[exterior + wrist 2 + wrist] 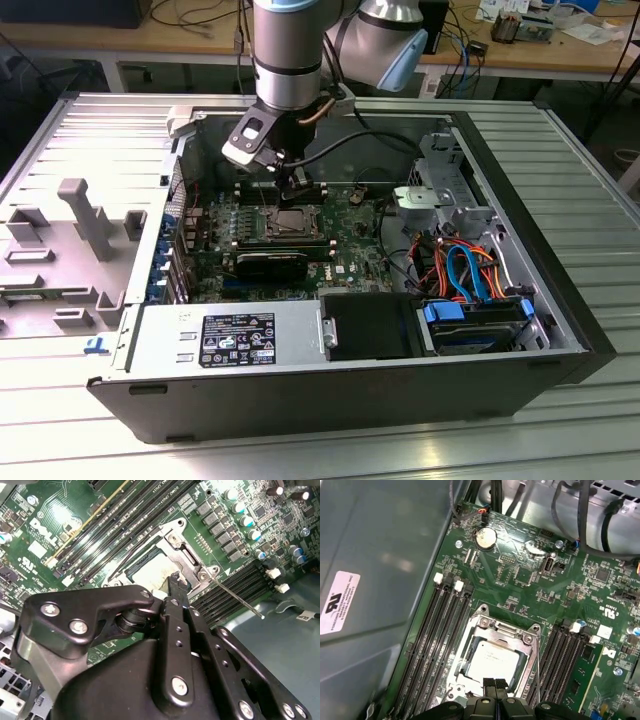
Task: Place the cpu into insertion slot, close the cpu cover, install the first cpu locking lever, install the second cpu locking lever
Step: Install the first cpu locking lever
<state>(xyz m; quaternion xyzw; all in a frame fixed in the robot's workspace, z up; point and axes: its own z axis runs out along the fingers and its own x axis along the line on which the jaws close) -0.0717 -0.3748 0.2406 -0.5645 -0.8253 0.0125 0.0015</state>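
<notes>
The cpu (492, 661), silver-topped, lies in the insertion slot (291, 222) on the green motherboard (520, 585). The cpu cover (495, 626), a silver frame, lies flat around the chip, which shows through the cover's window. A thin locking lever (235, 596) sticks out slantwise from the socket's corner over the memory slots. A second thin lever (538, 667) runs along the socket's side. My gripper (495, 684) hangs just above the socket's edge with its fingers together and nothing between them. In the second wrist view the gripper (175, 577) has its tip beside the cover's hinge end (182, 550).
Long black memory slots (437, 635) flank the socket on both sides. A black card (270, 265) lies on the near side of the socket in the exterior view. The grey case wall (375, 580) rises close by. Cables and a drive cage (450, 205) fill the exterior view's right.
</notes>
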